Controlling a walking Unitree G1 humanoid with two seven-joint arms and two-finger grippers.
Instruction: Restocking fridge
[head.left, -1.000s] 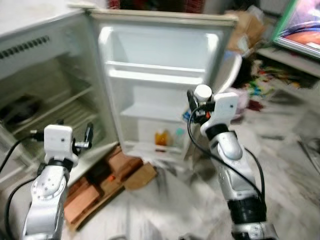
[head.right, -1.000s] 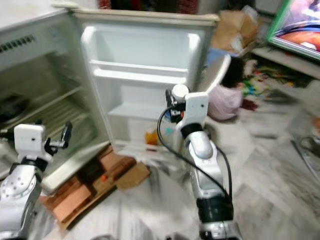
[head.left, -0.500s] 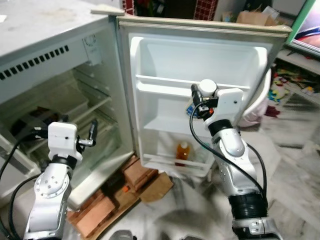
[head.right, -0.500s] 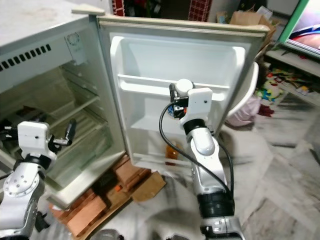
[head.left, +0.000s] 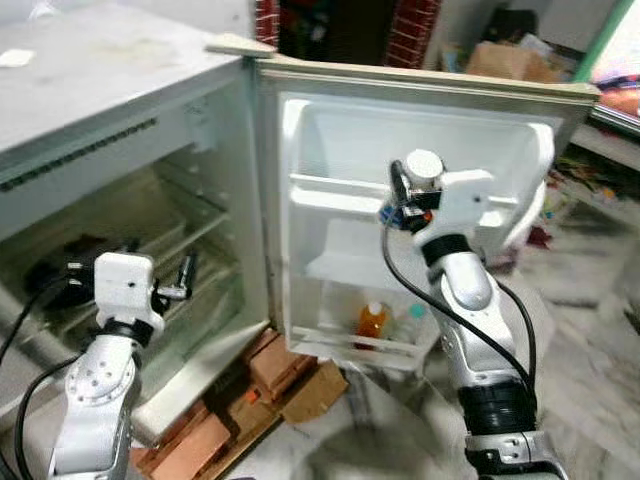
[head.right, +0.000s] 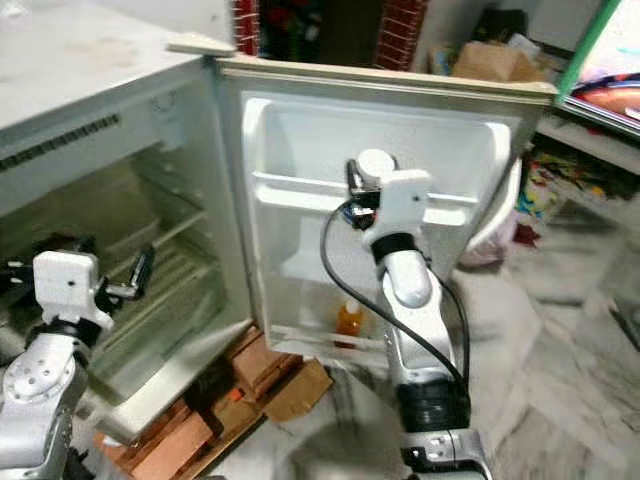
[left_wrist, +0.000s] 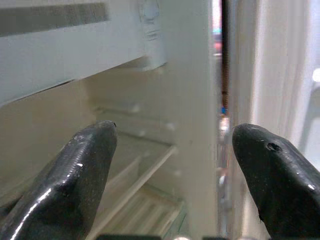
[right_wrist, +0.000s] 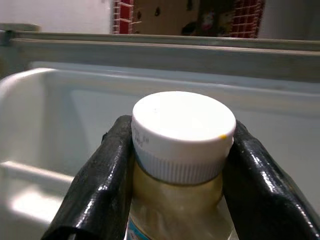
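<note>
Right wrist: right claw clamps white-capped bottle

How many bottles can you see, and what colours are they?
Orange bottles on the bottom door shelf of the open white fridge: 1, the small orange juice bottle.
Clear bottles with a teal cap on that same shelf: 1, the clear bottle.
White-capped bottles of yellowish stuff: 1, the white-capped bottle held in the right tool.
Total: 3 bottles.
</note>
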